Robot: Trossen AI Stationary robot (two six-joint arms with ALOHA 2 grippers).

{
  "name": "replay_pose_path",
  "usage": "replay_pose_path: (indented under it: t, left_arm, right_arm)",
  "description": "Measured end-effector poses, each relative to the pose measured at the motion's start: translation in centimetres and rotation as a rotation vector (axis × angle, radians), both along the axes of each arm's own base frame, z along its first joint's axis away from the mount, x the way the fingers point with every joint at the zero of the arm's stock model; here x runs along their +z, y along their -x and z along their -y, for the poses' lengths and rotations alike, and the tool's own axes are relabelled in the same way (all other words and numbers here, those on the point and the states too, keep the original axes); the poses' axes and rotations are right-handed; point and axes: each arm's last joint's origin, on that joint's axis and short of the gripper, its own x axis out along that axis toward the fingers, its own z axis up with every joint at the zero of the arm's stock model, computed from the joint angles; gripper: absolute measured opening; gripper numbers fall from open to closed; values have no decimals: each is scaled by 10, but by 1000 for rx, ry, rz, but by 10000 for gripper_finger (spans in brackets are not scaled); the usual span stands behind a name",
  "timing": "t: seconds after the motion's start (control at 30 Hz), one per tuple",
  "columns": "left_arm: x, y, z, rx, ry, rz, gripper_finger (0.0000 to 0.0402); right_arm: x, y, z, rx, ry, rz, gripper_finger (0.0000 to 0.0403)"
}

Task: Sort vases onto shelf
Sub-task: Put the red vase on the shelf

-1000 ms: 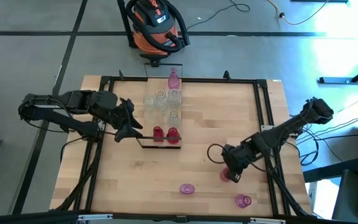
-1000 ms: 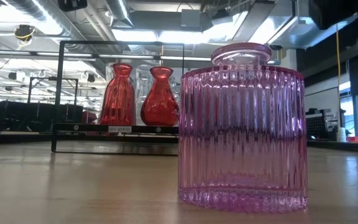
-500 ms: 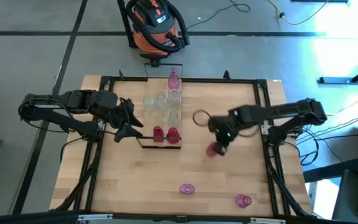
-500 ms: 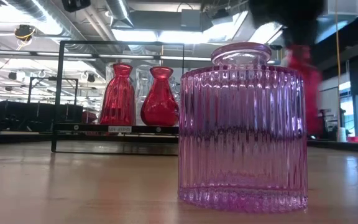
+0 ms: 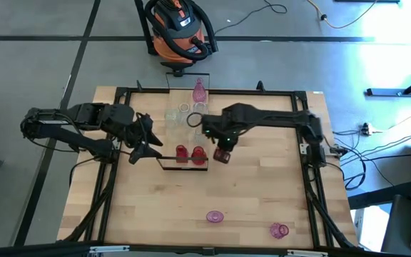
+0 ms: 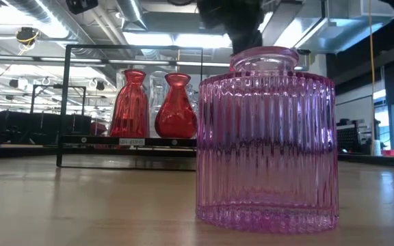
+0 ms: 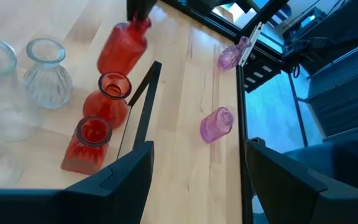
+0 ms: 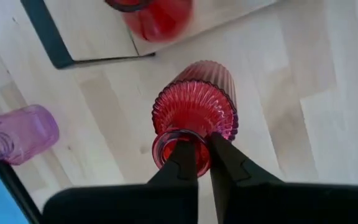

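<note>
The wooden surface carries the shelf, a narrow plank with a black frame at its near end, which runs away toward the far edge. On it the vases stand grouped by colour, I think on purpose: two red ones at the near end, clear ones in the middle, and a pink one at the far end.

The right gripper hangs just beside the red pair, with its fingers pressed together on the rim of a ribbed red vase. It pinches one wall of the neck, probably because the body is too wide to take.

The left gripper waits spread apart at the other side of the shelf, holding nothing.

Two pink vases still lie near the front edge, well apart from the shelf.
</note>
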Motion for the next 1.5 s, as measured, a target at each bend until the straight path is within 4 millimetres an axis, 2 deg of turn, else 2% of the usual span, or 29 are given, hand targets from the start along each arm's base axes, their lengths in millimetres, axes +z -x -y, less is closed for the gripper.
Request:
replay_pose_path:
  t: [0.17,0.43,1.03,1.5]
  left_arm:
    - [2,5,0,4,7,7,247]
    - [5,13,-1,-2,-17,25,247]
    - [4,13,-1,-19,-44,21,247]
    - [2,14,-1,-19,-44,4,247]
  right_arm:
    - [-6,-16,-1,18,-30,15,1]
    - [-5,-21,-1,28,-54,55,0]
    - [-2,-34,9,14,-81,199,0]
    - [-4,-38,11,17,-92,218,0]
